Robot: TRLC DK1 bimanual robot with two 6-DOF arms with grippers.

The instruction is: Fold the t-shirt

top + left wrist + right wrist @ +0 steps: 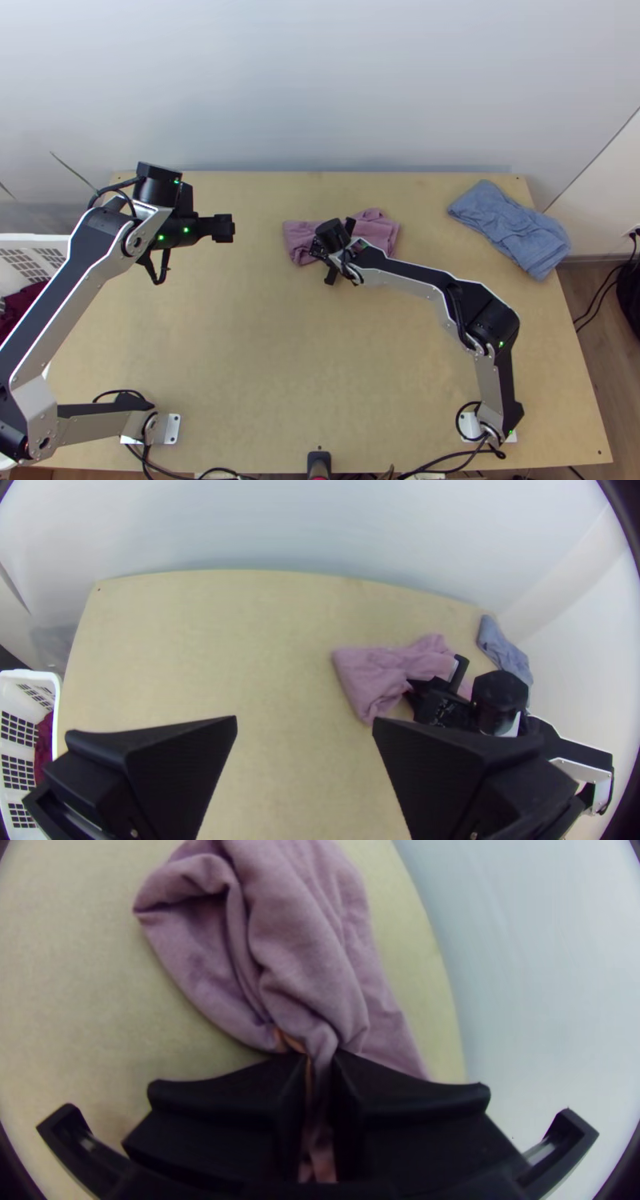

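The right gripper [319,1057] pinches the bunched mauve t-shirt [300,940]; the left gripper [305,723] gapes wide. Best smooth layers beyond the pinch.

Robot workspace — arms [62,308], wooden table [256,360]

Desk [264,352]: light wood, pale top. Mauve t-shirt [300,234] lies beyond the middle toward the far side, gathered and creased, long way across. Blue cloth [512,228] at far right corner, in a rumpled strip, slanting, partly over the right edge. Metal base plates [173,428] near the front, left and right.
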